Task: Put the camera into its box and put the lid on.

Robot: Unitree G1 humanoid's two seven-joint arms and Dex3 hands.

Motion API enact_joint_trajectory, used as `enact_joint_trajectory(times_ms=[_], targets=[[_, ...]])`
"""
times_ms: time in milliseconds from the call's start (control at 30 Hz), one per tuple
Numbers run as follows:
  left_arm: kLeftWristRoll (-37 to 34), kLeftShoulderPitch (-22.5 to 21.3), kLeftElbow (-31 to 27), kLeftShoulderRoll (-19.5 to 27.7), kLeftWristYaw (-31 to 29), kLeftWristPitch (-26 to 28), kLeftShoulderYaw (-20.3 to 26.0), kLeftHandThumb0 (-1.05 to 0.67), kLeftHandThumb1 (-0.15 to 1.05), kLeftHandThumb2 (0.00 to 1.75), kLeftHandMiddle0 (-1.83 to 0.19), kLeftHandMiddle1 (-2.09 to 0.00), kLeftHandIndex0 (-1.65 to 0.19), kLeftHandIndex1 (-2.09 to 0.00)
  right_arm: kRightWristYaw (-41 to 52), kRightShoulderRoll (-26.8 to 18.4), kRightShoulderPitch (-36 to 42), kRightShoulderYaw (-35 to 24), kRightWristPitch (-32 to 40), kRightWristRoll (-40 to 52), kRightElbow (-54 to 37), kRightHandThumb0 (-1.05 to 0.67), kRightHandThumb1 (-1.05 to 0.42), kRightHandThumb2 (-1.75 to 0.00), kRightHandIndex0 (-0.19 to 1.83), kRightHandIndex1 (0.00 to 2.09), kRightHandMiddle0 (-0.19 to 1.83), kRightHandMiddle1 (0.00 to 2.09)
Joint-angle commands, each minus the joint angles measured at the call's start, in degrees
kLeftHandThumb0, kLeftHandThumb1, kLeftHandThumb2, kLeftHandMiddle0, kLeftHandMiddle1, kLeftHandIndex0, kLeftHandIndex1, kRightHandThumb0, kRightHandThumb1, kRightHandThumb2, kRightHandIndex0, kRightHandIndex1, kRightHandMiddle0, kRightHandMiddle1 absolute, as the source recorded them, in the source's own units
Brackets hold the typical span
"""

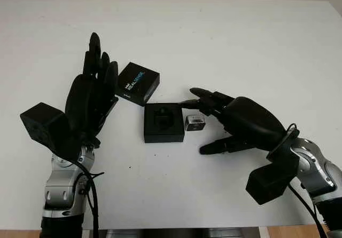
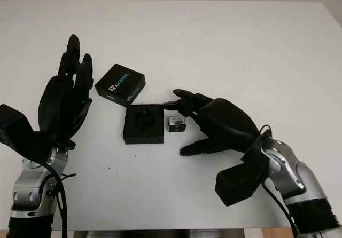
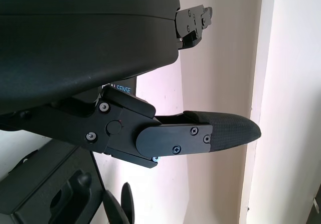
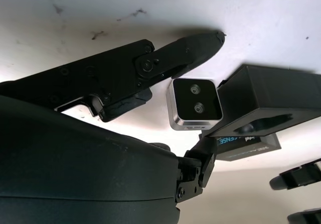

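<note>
A small silver camera (image 1: 194, 123) lies on the white table just right of the open black box base (image 1: 163, 123), lens side showing in the right wrist view (image 4: 194, 103). The black lid (image 1: 138, 82) with printed lettering lies flat behind and left of the base. My right hand (image 1: 208, 125) is open around the camera, its fingers (image 4: 150, 66) arching over and behind it and the thumb nearer me, not closed on it. Left of the lid, my left hand (image 1: 93, 91) is open, held upright above the table.
The white table (image 1: 224, 40) stretches wide behind and to both sides of the box parts. Its front edge runs just below the two forearms.
</note>
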Motion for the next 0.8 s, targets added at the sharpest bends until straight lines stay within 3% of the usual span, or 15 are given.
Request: enact_joint_trajectory(times_ms=[0,167,400,533,633,767], targets=[[-0.3,1.0,-1.0,0.4,-0.3,-0.1,0.4,-0.79,1.05,0.45,0.19,0.00,0.19,0.00,-2.0,0.1,-0.5,0.5,-0.1,-1.3,1.5,-0.66,-0.96,-0.06,0.29,0.10,0.13,0.65],[-0.4,1.1,-0.9,0.4,-0.4,-0.2,0.5,-0.79,1.05,0.44,0.19,0.00,0.19,0.00,-5.2,0.4,-1.8,1.1,0.6,-2.7,3.8,-0.63,-1.00,-0.06,0.35,0.12,0.12,0.79],[-0.2,0.9,-0.8,0.9,-0.4,0.2,0.6,-0.80,1.05,0.44,0.19,0.00,0.19,0.00,-4.4,1.7,-3.7,0.5,2.2,1.9,5.7,-0.58,-1.05,-0.09,0.50,0.29,0.16,1.16],[-0.2,0.6,-0.8,1.1,-0.3,0.7,0.6,-0.80,1.05,0.45,0.19,0.00,0.19,0.00,-3.3,2.2,-4.3,0.2,3.5,4.8,5.7,-0.54,-1.04,-0.06,0.29,0.93,0.23,1.34],[-0.4,0.1,-0.4,1.2,-0.7,0.2,0.7,-0.79,1.05,0.44,0.19,0.00,0.19,0.00,-1.0,2.4,-4.4,0.1,5.2,7.2,4.7,-0.49,-1.03,-0.05,0.22,1.08,0.35,1.54],[0.4,-0.1,0.1,1.5,-1.0,-0.7,0.5,-0.79,1.05,0.44,0.19,0.00,0.19,0.00,0.3,2.7,-4.4,0.1,5.7,8.7,4.5,-0.47,-1.04,-0.06,0.18,1.10,0.41,1.73]])
